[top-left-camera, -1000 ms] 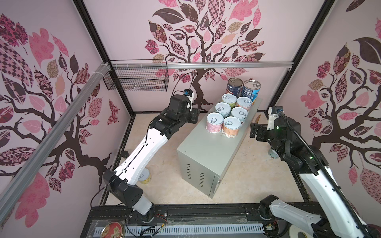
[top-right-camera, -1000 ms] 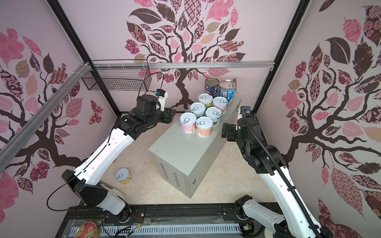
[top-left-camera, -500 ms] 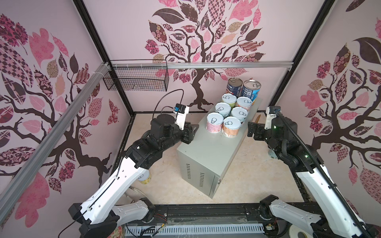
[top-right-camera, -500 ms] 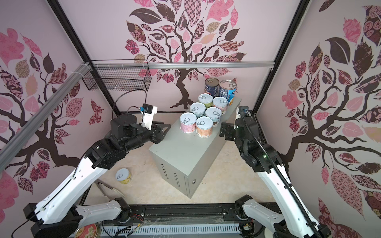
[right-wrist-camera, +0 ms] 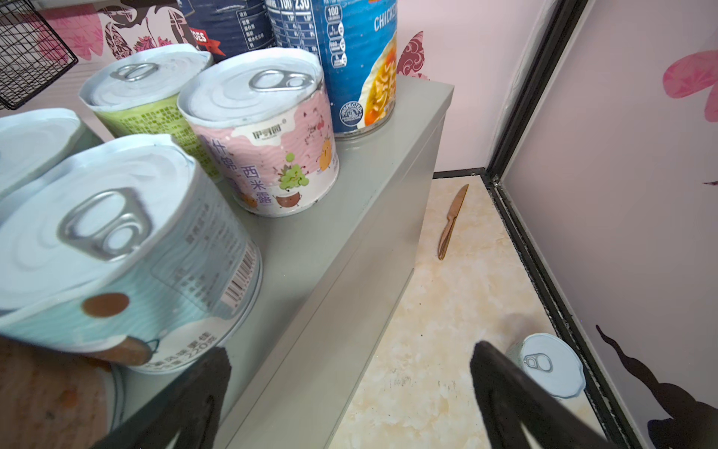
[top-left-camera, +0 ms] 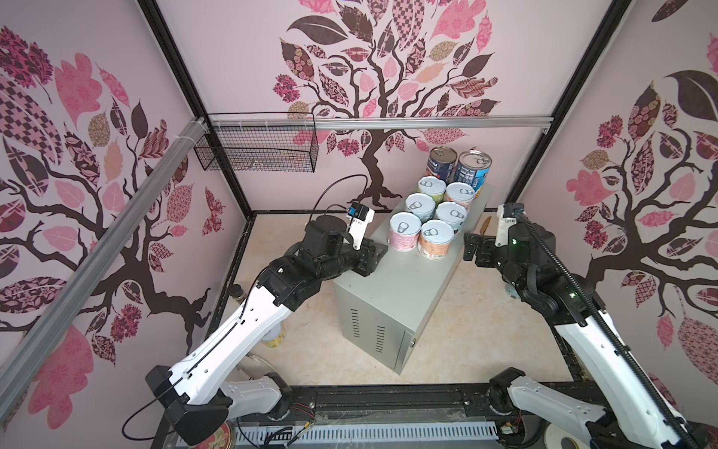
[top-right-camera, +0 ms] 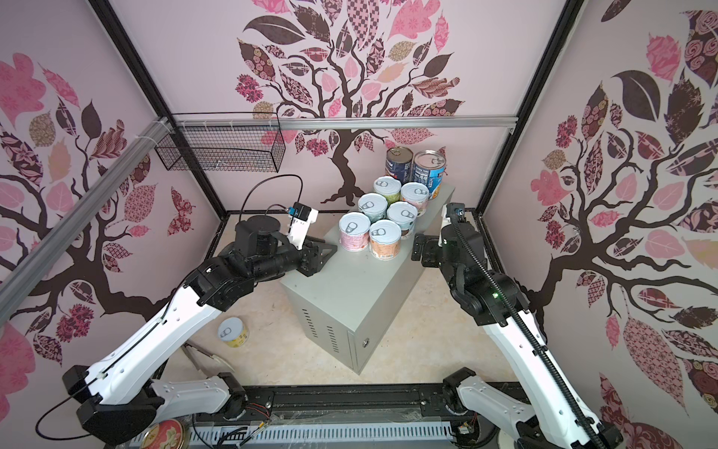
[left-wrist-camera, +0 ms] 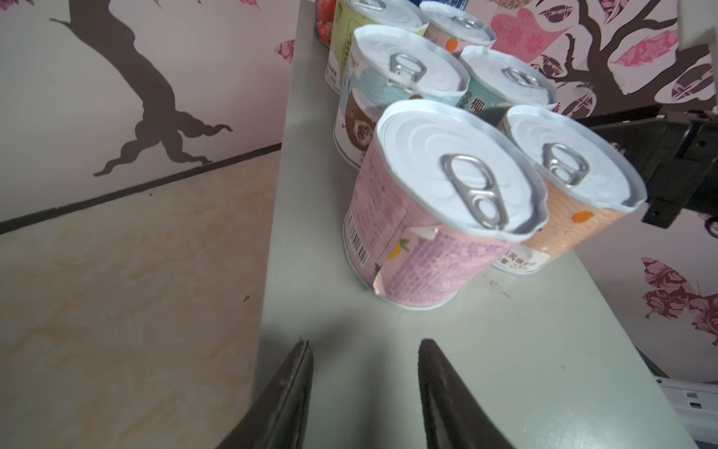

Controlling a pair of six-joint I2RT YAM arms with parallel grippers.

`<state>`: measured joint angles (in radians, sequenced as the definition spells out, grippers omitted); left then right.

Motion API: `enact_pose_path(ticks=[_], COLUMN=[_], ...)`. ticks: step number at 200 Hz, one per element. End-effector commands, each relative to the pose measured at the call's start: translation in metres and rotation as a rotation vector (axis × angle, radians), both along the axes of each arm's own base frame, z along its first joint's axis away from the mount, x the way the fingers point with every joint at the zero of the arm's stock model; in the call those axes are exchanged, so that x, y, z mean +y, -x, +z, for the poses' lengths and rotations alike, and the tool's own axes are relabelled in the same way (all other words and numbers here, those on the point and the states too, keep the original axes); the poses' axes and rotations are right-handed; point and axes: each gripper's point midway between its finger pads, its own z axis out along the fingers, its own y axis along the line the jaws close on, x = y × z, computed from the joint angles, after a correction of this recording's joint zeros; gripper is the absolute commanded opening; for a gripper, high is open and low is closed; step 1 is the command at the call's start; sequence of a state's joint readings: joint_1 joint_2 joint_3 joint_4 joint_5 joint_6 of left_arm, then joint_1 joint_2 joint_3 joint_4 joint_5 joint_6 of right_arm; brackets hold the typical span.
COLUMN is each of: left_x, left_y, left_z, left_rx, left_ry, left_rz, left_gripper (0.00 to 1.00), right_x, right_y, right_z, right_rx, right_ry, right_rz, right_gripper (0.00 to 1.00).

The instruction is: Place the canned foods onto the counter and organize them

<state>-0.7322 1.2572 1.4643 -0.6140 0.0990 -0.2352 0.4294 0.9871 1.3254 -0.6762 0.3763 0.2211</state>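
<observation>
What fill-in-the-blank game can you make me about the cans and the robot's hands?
1. The grey counter holds ____ cans in all.
2. The yellow can stands on the ____.
3. The right hand holds nothing; it is wide ____.
4. A thin brown ____ lies down beside the counter, on the right hand's side.

Missing words: eight; floor; open; knife.

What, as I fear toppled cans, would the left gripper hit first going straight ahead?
Probably the pink-labelled can, nearest on the grey metal box; the left gripper points at it.
</observation>
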Motion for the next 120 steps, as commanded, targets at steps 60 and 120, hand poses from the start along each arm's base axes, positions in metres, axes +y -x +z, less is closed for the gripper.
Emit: enact_pose_path(ticks=[60,120], left_x=[-0.018,-0.024], left_y=[-0.014,-0.024], left_z=[-0.003,-0.01], left_rx=[0.017,0.03], left_ry=[0.012,0.001], left_rz=[-0.012,0.002], left_gripper=[0.47,0.47], right_x=[0.001,0.0], right_y=[0.005,0.009], right_z=[0.007,0.006], right_rx=[-0.039,-0.044], right_ry=[-0.034,-0.038], right_rz=[0.02,0.024], right_gripper=[1.0,1.0])
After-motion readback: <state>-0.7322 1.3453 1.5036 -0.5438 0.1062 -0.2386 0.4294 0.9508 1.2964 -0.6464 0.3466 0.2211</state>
